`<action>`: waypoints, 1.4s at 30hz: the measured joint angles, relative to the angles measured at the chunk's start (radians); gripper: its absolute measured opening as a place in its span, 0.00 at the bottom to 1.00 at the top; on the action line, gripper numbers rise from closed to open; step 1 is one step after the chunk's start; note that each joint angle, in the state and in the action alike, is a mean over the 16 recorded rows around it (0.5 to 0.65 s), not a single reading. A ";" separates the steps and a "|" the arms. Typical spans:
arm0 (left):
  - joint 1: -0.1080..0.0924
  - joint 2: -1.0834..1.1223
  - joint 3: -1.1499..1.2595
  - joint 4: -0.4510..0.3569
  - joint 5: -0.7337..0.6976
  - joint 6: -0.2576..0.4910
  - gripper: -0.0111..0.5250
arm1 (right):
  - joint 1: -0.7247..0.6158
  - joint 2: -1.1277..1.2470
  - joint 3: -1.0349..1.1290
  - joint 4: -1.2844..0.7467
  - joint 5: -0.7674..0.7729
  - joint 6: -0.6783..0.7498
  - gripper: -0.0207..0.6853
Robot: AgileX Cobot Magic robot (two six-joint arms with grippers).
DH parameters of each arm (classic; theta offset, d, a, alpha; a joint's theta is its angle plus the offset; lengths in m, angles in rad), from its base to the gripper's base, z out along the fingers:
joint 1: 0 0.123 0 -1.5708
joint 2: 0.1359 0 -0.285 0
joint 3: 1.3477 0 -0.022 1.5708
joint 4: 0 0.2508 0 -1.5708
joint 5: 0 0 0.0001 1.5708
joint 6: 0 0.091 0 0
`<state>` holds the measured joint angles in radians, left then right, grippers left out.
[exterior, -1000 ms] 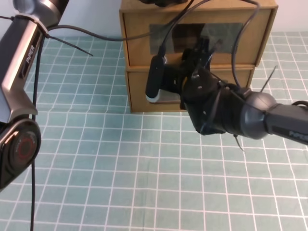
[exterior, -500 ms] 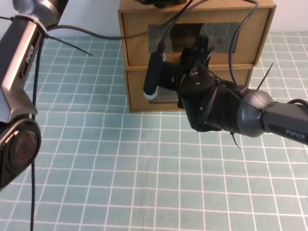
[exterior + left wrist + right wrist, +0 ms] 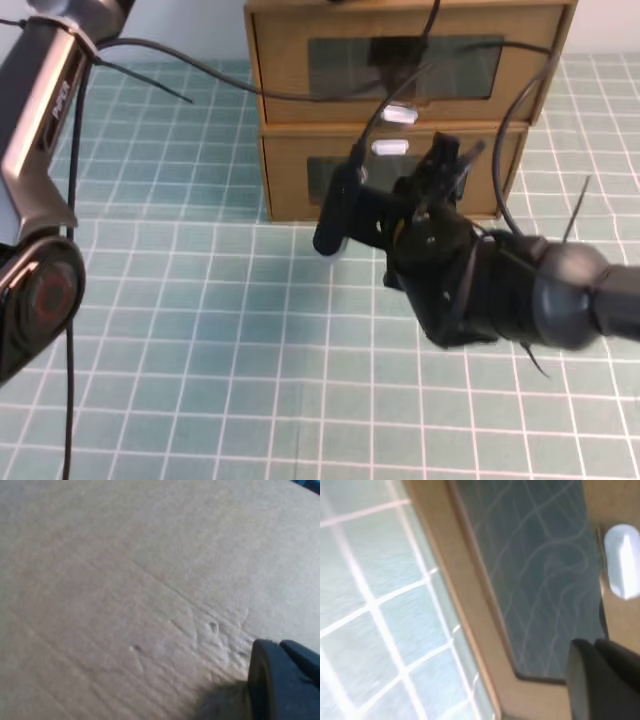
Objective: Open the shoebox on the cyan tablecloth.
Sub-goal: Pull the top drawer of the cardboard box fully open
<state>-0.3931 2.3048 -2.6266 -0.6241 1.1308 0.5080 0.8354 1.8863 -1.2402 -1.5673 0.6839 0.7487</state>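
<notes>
Two brown cardboard boxes stand stacked on the cyan tablecloth (image 3: 200, 350). The upper one is the shoebox (image 3: 285, 75), with its white tab (image 3: 400, 113) below the window. The lower box (image 3: 285, 185) has its tab (image 3: 390, 148) above its window. My right gripper (image 3: 452, 158) is shut and empty, a little in front of the lower box and right of both tabs. In the right wrist view its fingers (image 3: 594, 647) are pressed together beside the lower window (image 3: 545, 570), and the tab (image 3: 622, 560) is free. My left gripper (image 3: 280, 647) rests shut on bare cardboard (image 3: 125, 580).
The left arm (image 3: 45, 130) runs down the left edge of the high view. Black cables (image 3: 200, 80) cross in front of the stacked boxes. The right arm's bulky wrist (image 3: 480, 290) and camera housing (image 3: 335, 215) hang over the cloth before the boxes.
My right gripper went from open against the box fronts to shut. It drew back toward the front, uncovering both white tabs. Both boxes still look closed.
</notes>
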 joint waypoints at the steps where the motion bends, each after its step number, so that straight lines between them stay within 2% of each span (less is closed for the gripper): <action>1: 0.000 0.000 0.000 0.001 0.000 -0.002 0.01 | 0.006 -0.009 0.016 -0.001 0.004 0.011 0.03; 7: -0.001 0.000 0.000 0.003 0.000 -0.010 0.01 | 0.028 -0.052 0.065 -0.027 0.011 0.053 0.06; 19: -0.001 0.000 0.000 0.003 0.000 0.002 0.01 | -0.043 -0.011 -0.062 -0.081 -0.033 0.048 0.39; 23: -0.001 0.000 0.000 0.005 -0.001 0.009 0.01 | -0.069 0.037 -0.134 -0.064 -0.037 0.023 0.47; 34: 0.003 0.002 0.000 0.030 -0.005 0.024 0.01 | -0.095 0.163 -0.314 0.058 -0.015 -0.076 0.43; 42: 0.007 0.003 -0.003 0.054 -0.003 0.029 0.01 | -0.111 0.163 -0.319 0.062 -0.068 -0.102 0.36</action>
<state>-0.3858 2.3074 -2.6295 -0.5700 1.1273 0.5372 0.7239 2.0497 -1.5593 -1.5056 0.6157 0.6465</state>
